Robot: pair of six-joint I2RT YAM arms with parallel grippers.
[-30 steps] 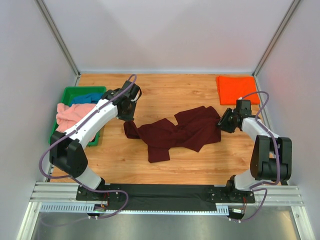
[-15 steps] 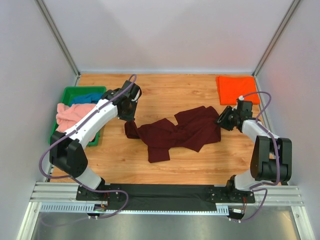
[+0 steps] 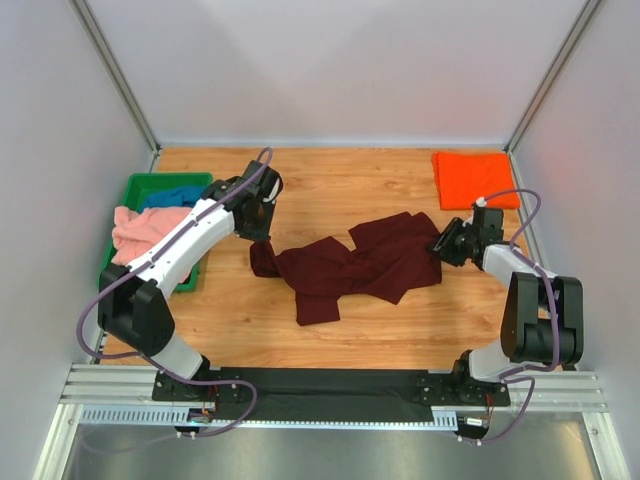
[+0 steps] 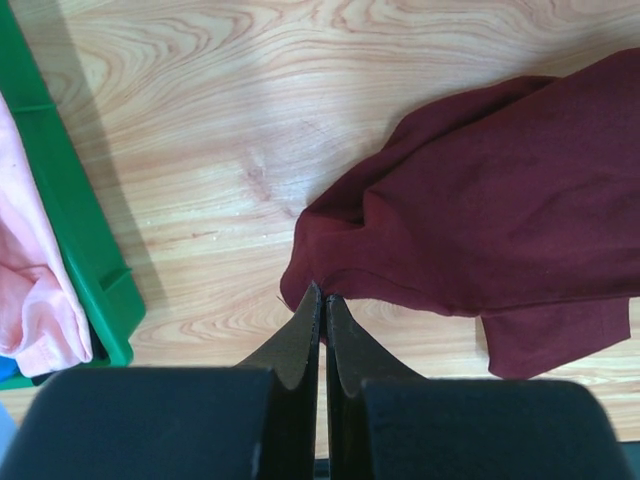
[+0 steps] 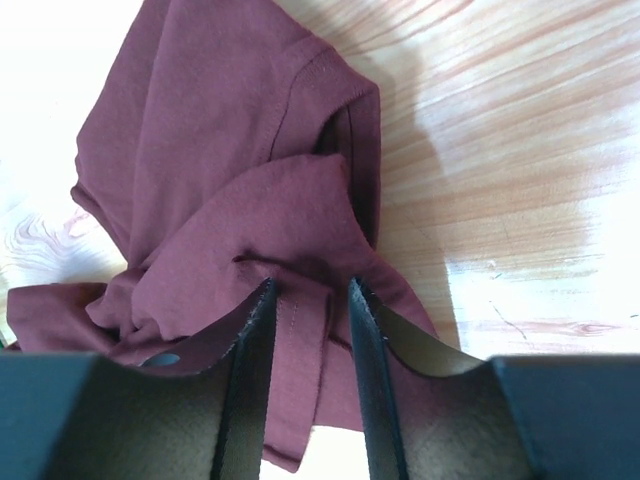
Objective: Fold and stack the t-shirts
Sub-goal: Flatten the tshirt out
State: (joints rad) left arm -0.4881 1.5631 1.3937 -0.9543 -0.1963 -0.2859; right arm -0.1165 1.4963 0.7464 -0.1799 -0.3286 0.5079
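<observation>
Altogether counting four t-shirts on one table [image 3: 340, 175]. Finding one maroon t-shirt [image 3: 355, 265] crumpled at the middle, one orange t-shirt [image 3: 473, 178] folded flat at the far right corner, and one salmon-pink t-shirt [image 3: 145, 228] plus one blue t-shirt [image 3: 178, 195] heaped in the single green tray [image 3: 150, 183] at the left. Noting two arms, both at the maroon cloth. Seeing the left gripper [image 4: 322, 290] with fingers pressed together, the cloth's left edge pinched between them and hanging above the table. Seeing the right gripper [image 5: 310, 285] with fingers apart, straddling a fold at the cloth's right edge.
</observation>
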